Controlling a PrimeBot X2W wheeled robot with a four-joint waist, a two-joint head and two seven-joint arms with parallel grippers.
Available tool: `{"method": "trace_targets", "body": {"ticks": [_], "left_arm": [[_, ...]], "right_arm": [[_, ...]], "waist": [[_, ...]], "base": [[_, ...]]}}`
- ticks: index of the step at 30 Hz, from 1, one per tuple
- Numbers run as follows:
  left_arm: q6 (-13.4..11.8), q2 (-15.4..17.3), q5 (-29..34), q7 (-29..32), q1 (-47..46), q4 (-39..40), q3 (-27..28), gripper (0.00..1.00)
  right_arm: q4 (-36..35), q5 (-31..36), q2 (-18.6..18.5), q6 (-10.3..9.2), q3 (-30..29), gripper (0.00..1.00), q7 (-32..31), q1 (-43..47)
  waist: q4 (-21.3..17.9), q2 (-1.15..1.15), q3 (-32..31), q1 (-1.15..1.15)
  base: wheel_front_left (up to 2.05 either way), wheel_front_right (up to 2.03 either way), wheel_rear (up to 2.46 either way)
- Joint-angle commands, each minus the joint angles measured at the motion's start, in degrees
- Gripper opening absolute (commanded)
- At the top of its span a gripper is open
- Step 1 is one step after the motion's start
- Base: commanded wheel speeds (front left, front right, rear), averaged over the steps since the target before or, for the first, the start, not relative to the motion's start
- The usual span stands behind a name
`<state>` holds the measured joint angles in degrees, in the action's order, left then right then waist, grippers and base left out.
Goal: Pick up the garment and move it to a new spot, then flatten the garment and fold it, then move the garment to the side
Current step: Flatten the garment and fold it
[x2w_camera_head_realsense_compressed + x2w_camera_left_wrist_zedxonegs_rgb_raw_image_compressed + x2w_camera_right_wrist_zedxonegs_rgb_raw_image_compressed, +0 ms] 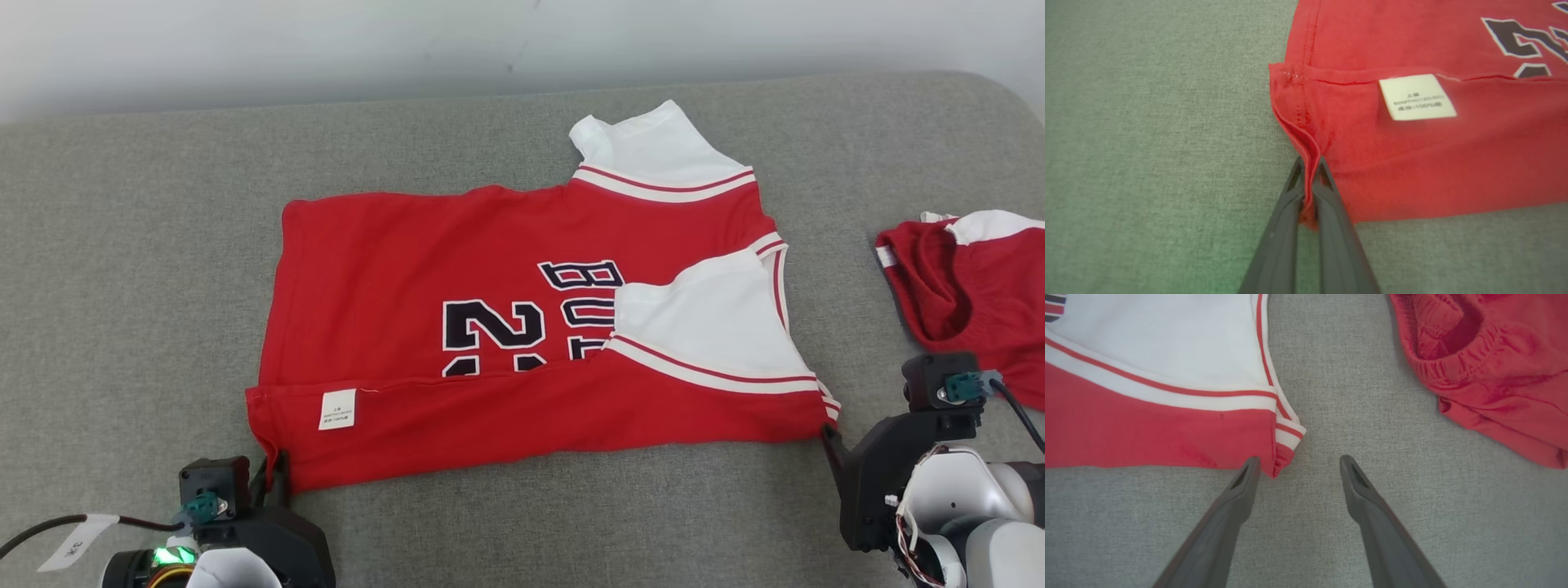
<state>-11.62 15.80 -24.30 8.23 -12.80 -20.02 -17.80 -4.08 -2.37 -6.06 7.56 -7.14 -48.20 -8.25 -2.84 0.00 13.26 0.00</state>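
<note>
Head view: the jersey (490, 269) lies flat on the grey surface (147, 245), near edge folded over, with the left jaws at its near left corner and the right jaws at its near right one. Left wrist view: the jaws are clamped on the corner hem, with a label (1417, 96) just beyond. Right wrist view: the jaws stand apart, the corner is just inside one tip, and shorts (1486, 367) lie well off the other side.
</note>
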Motion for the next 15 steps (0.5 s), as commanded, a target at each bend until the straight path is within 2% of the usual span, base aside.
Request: {"method": "trace_targets", "body": {"ticks": [1, 15], "left_arm": [[-0.1, 0.2, -0.5, 0.5, 0.7, -1.7, 0.0, 0.00], [0.0, 0.1, -0.8, -1.0, 0.0, -1.8, -0.6, 0.00]], "right_arm": [[1.2, 0.2, 0.5, -0.15, -0.4, 1.00, 0.7, -1.0], [9.0, 3.7, 2.3, -0.15, -1.8, 1.00, 4.3, -5.4]], "waist": [[0.1, 0.00, 0.1, 0.00], [1.1, 0.00, 0.8, 0.00]], "base": [[0.00, 0.00, 0.00], [0.00, 0.00, 0.00]]}}
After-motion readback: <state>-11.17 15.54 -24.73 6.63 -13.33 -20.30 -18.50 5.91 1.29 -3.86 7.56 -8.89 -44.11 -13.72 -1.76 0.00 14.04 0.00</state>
